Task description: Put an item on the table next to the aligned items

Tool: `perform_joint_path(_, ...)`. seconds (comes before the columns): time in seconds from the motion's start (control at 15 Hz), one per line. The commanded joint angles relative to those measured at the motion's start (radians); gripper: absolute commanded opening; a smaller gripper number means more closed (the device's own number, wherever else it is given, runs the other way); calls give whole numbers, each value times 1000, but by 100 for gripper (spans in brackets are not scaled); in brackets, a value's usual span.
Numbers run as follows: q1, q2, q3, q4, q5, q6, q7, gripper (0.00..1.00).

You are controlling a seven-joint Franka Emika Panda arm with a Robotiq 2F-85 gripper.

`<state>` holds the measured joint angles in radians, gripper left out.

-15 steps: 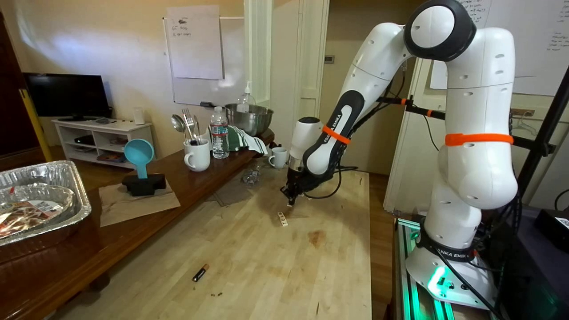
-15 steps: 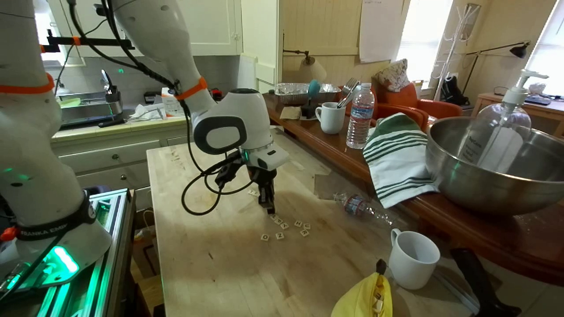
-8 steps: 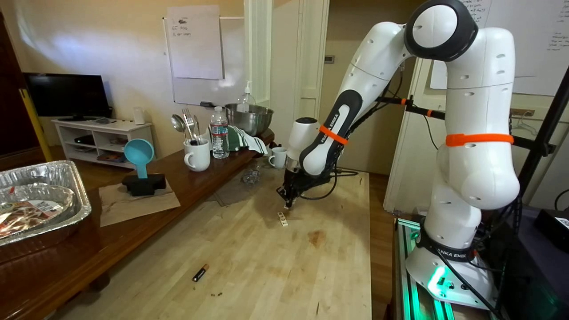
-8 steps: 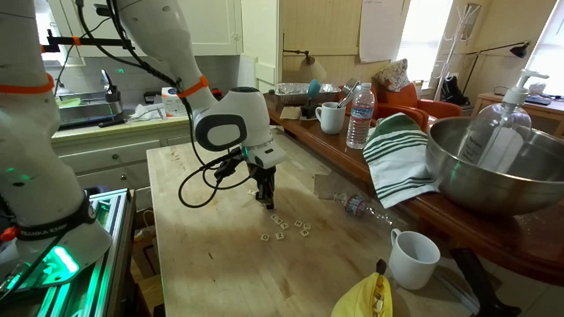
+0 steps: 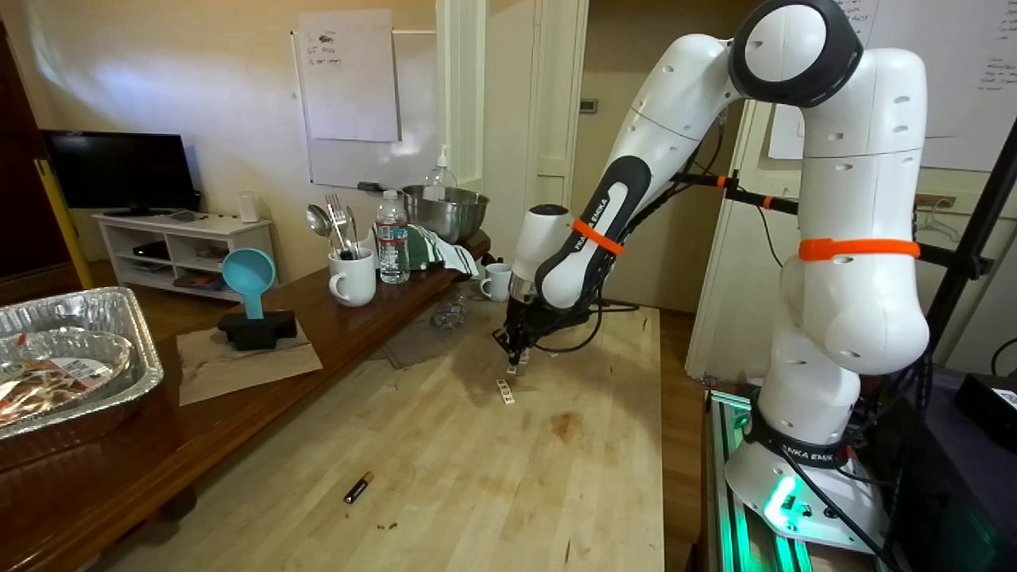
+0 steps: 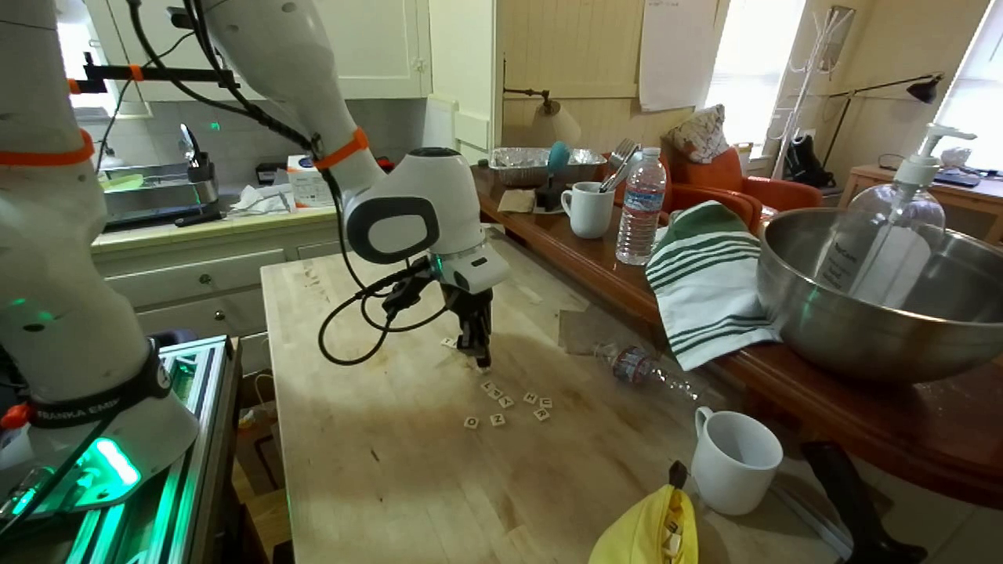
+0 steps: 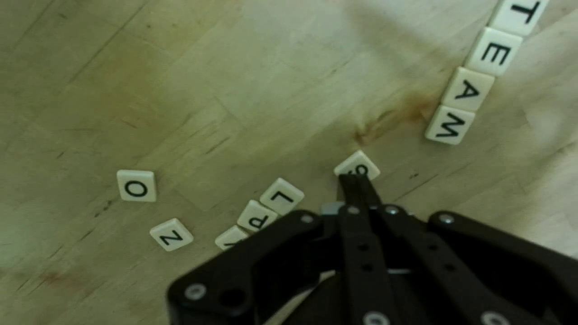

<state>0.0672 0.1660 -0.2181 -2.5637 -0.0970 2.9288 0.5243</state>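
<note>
gripper [image 6: 482, 363] sits a touch higher in an exterior view than a second ago; placing looks unfinished to me

fingers look together, over a part-hidden tile [image 7: 359, 166] right of the wrist view's centre, contact unclear; the t-e-a-m row [image 7: 478, 76] stands apart, upper right, bare table [image 7: 402, 140] between, no edge near.

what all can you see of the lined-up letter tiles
The row of square cream tiles looks plastic, with black capitals. The wrist view shows four: T, E, A and M, the T tile partly cut off by the frame. They lie flat on the table, face up, edge to edge, stepping slightly out of line between E and A, and slant across that view's upper right. In an exterior view the row is a small pale strip, letters unreadable. Nothing else is seen touching it.
</note>
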Motion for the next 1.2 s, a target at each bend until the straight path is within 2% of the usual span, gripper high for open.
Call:
perform_joint_path(0.0,-5,-58,11,-21,0,-20,-28,0)
perform_joint_path(0.47,-63,-68,84,-14,28,-10,-289,0)
perform_joint_path(0.93,-143,-38,178,1,112,-15,-710,0)
perform_joint_path(1.13,-173,-11,190,15,110,-2,-831,0)
